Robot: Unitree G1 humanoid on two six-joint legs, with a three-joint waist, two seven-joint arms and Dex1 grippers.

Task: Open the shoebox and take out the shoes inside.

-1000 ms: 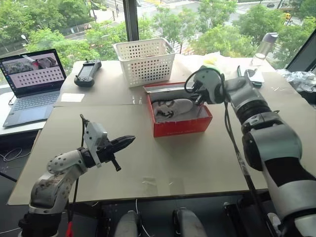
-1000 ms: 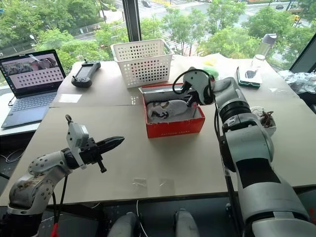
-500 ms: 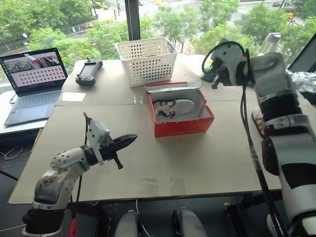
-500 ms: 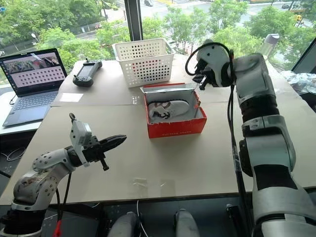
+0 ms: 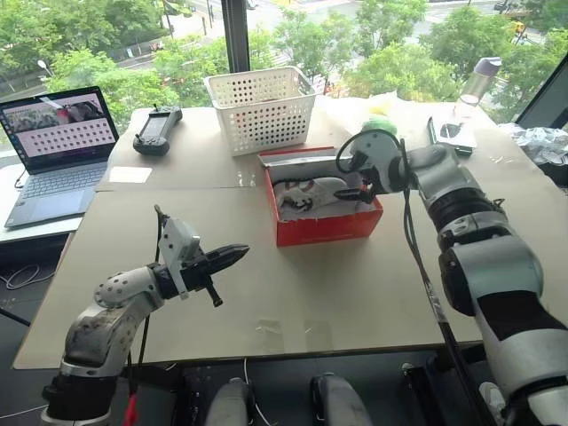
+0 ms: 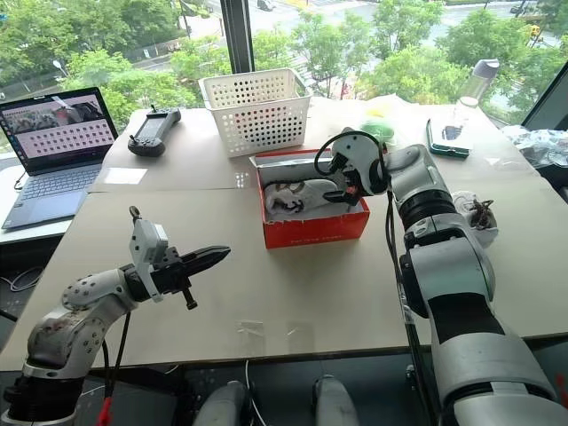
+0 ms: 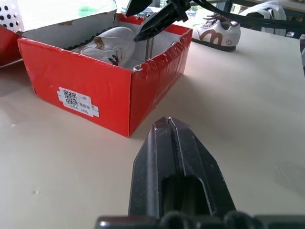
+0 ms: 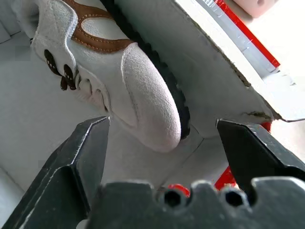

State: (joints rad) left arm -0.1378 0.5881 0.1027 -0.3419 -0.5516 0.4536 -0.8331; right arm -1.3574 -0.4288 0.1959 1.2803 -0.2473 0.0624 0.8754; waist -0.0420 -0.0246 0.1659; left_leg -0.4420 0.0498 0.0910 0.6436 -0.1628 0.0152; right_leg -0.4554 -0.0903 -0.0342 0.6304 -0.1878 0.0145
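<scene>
Your red shoebox (image 5: 324,209) sits open in the middle of the desk (image 5: 355,284), lid folded back toward the white perforated basket (image 5: 260,108). One whitish shoe (image 5: 306,193) with brown trim and dark eyelets lies inside on its side. A second shoe (image 7: 217,32) of the pair sits on the desk beyond the box's far corner. Your right pincer (image 8: 164,138) reaches down into the box with its fingers spread wide, the shoe's toe between them; neither finger touches the shoe. Your left pincer (image 5: 232,256) hovers over the desk near the front edge, well apart from the box, fingers pressed together and holding nothing. A laptop (image 5: 55,151) stands to the far left.
</scene>
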